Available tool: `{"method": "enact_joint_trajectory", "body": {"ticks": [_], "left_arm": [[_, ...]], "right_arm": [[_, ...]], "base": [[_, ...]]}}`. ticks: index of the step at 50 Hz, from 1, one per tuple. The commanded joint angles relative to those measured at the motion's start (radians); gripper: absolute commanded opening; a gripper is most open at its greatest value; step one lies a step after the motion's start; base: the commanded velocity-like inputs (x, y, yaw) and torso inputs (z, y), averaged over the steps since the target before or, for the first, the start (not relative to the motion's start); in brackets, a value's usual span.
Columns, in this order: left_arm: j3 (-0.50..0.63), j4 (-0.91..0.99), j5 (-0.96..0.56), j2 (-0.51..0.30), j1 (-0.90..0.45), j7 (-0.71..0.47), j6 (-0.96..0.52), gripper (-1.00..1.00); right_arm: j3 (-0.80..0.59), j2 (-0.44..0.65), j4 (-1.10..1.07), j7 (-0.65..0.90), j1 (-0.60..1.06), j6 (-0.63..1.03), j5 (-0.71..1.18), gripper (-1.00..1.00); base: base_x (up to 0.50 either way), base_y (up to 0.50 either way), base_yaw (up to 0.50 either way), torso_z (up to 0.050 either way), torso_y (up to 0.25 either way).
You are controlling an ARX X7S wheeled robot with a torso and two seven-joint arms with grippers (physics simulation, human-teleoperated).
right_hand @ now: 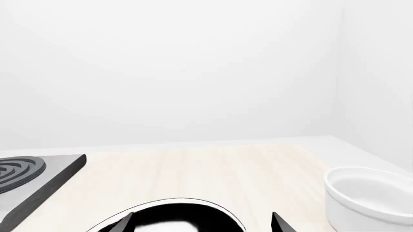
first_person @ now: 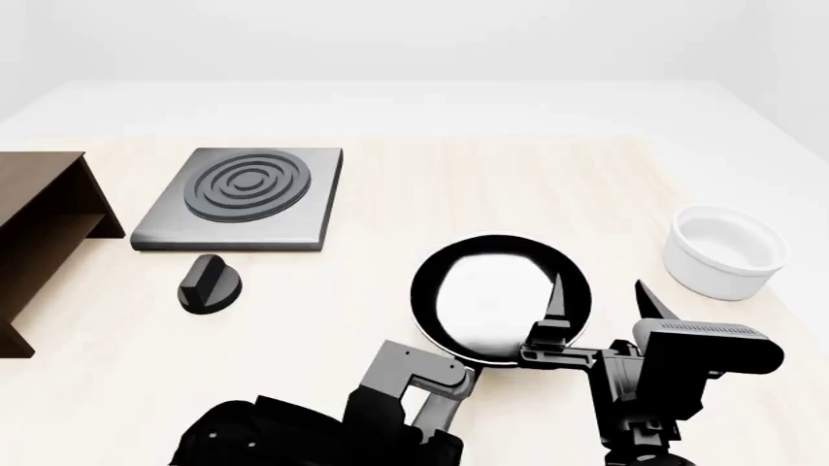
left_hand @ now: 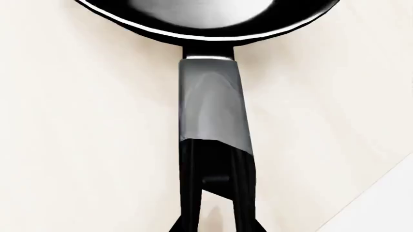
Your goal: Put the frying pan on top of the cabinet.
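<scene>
The frying pan [first_person: 499, 291], black with a glossy inside and a thin light rim, lies on the light wooden table in front of me. Its handle [left_hand: 212, 101] points towards my left arm. My left gripper [left_hand: 216, 147] has its two black fingers against both sides of the handle's end, shut on it; it also shows in the head view [first_person: 434, 374]. My right gripper [first_person: 600, 291] is open and empty at the pan's right rim, one finger over the pan; it also shows in the right wrist view [right_hand: 201, 221]. The dark brown cabinet [first_person: 39, 209] stands at the far left, partly cut off.
A flat grey hob with rings [first_person: 247, 194] lies between the cabinet and the pan. A small black knob-like object [first_person: 208, 284] sits in front of it. A white round bowl [first_person: 725, 250] stands to the right of the pan, also in the right wrist view [right_hand: 371, 195].
</scene>
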Motion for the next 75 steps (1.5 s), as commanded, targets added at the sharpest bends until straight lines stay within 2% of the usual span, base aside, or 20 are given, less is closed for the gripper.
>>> {"method": "enact_joint_trajectory", "body": {"ticks": [1,6,10,11,13,18,20,22,26,30,33,34,36,53,62,75], "left_arm": [[-0.104,0.219,0.048,-0.134,-0.022,-0.088,0.046,-1.0],[-0.192,0.267,-0.033,-0.221,-0.037,-0.112,0.074,-1.0],[-0.192,0.267,-0.034,-0.222,-0.037,-0.112,0.075,-1.0],[-0.246,0.254,-0.05,-0.265,-0.065,-0.125,0.098,-1.0],[-0.282,0.26,-0.073,-0.294,-0.103,-0.14,0.105,-1.0],[-0.316,0.212,-0.133,-0.334,-0.223,-0.168,0.073,-1.0],[-0.327,0.125,-0.192,-0.355,-0.328,-0.172,0.031,-1.0],[-0.321,0.093,-0.164,-0.368,-0.389,-0.174,0.006,-1.0],[-0.315,-0.084,-0.219,-0.384,-0.551,-0.181,-0.063,-1.0],[-0.278,-0.269,-0.139,-0.386,-0.697,-0.174,-0.111,-1.0],[-0.276,-0.272,-0.137,-0.385,-0.699,-0.171,-0.111,-1.0],[-0.258,-0.397,-0.08,-0.385,-0.778,-0.174,-0.117,-1.0],[-0.222,-0.458,0.005,-0.386,-0.82,-0.149,-0.112,-1.0],[-0.189,-0.812,0.183,-0.387,-0.856,-0.109,0.041,-1.0],[-0.203,-0.871,0.203,-0.41,-0.83,-0.117,0.1,-1.0],[-0.177,-1.124,0.279,-0.381,-0.865,-0.024,0.186,-1.0]], "right_arm": [[0.002,0.006,0.0,0.005,0.0,-0.001,0.006,1.0],[-0.001,0.007,-0.004,0.007,0.004,0.001,0.009,1.0],[-0.002,0.009,-0.004,0.009,0.004,0.001,0.01,1.0],[-0.005,0.008,-0.004,0.01,0.006,0.002,0.008,1.0],[-0.007,0.01,-0.003,0.011,0.007,0.003,0.008,1.0],[-0.009,0.011,0.0,0.014,0.009,0.002,0.007,1.0],[-0.009,0.011,0.003,0.014,0.008,-0.002,0.009,1.0],[-0.01,0.011,0.007,0.014,0.009,-0.003,0.01,1.0],[-0.014,0.011,0.004,0.018,0.012,-0.001,0.007,1.0],[-0.02,0.011,0.012,0.017,0.013,-0.005,0.007,1.0],[-0.021,0.012,0.012,0.018,0.013,-0.006,0.008,1.0],[-0.022,0.012,0.014,0.018,0.014,-0.005,0.01,1.0],[-0.024,0.012,0.012,0.017,0.018,-0.001,0.013,1.0],[-0.026,0.02,0.002,0.027,0.033,0.017,0.026,1.0],[-0.034,0.022,-0.004,0.034,0.049,0.034,0.03,1.0],[-0.037,0.024,0.007,0.038,0.045,0.023,0.032,1.0]], "base": [[0.0,0.0,0.0,0.0,0.0],[0.0,0.0,0.0,0.0,0.003],[0.0,0.0,0.0,0.0,0.0],[0.0,0.0,0.0,0.0,0.0],[0.0,0.0,0.0,0.0,0.0],[0.0,0.0,0.0,0.0,0.004],[0.0,0.0,0.0,0.0,0.0],[0.0,0.0,0.0,0.0,0.005],[0.0,0.0,0.0,0.0,0.0],[0.0,0.0,0.0,0.0,0.003],[0.0,0.0,0.0,0.0,0.004],[0.0,0.0,0.0,0.0,0.0],[0.0,0.0,0.0,0.0,0.005],[0.0,0.0,0.0,0.0,0.002],[0.0,0.0,0.0,0.0,0.002],[0.0,0.0,0.0,0.0,0.002]]}}
